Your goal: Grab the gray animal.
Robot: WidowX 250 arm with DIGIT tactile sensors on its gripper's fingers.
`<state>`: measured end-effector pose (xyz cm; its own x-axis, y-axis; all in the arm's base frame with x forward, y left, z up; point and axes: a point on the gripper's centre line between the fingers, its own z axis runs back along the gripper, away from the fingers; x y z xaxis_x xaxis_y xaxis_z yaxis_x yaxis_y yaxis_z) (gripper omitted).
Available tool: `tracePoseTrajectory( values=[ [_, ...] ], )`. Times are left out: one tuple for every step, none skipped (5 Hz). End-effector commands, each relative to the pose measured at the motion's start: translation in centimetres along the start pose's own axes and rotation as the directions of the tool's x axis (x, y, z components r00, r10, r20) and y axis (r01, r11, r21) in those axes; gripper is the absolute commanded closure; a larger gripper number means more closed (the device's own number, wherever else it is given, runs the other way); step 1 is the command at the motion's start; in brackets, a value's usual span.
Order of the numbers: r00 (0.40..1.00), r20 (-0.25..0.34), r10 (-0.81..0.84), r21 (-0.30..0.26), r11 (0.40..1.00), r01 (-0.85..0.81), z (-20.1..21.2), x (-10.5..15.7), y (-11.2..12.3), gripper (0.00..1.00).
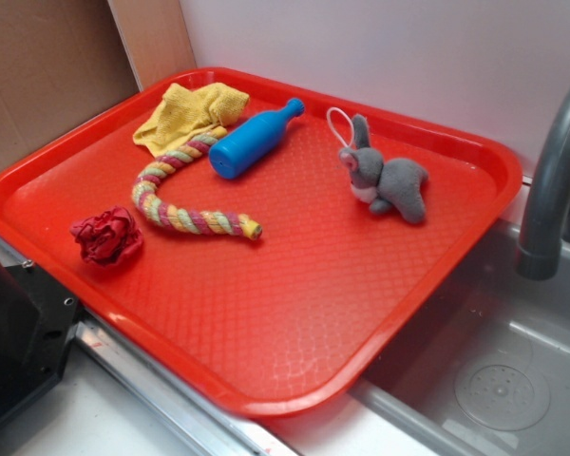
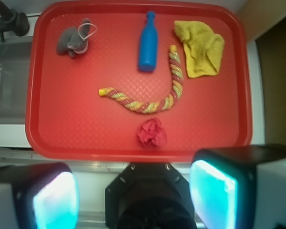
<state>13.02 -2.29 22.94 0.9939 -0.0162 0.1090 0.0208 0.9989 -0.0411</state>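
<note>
Nothing is grasped yet: gripper [image 2: 133, 195] hangs with fingers apart, empty, off the red tray's [image 1: 294, 399] near edge, while the gray animal [image 1: 385, 176] lies untouched by the far right corner.

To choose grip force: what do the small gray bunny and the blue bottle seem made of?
Small gray plush bunny: soft fuzzy fabric, matte; likely stuffed. Blue bottle: apparently hard plastic, smooth, with a faint sheen. Gripper: fingers spread, open, off the red textured tray.

No legible text, labels, brands, numbers or signs on anything in either view.
</note>
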Motion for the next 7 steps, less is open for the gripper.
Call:
tracePoseTrajectory(
  values=[
    [0.991,0.039,-0.124,0.036,0.992,0.123,-3.0,4.6,-1.4,0.00],
    [0.969,0.060,-0.241,0.038,0.970,0.239,-4.6,6.7,-2.3,0.00],
    [0.884,0.088,-0.460,-0.022,0.886,0.463,-6.7,9.2,-3.7,0.00],
    [0.831,0.098,-0.548,-0.006,0.834,0.551,-8.6,11.0,-5.0,0.00],
    [0.755,0.121,-0.644,0.026,0.763,0.646,-11.1,13.1,-7.2,0.00],
    [0.712,0.123,-0.692,0.010,0.718,0.696,-13.4,14.3,-8.8,0.00],
    [0.664,0.097,-0.742,0.020,0.668,0.744,-15.6,14.9,-10.6,0.00]
  ],
)
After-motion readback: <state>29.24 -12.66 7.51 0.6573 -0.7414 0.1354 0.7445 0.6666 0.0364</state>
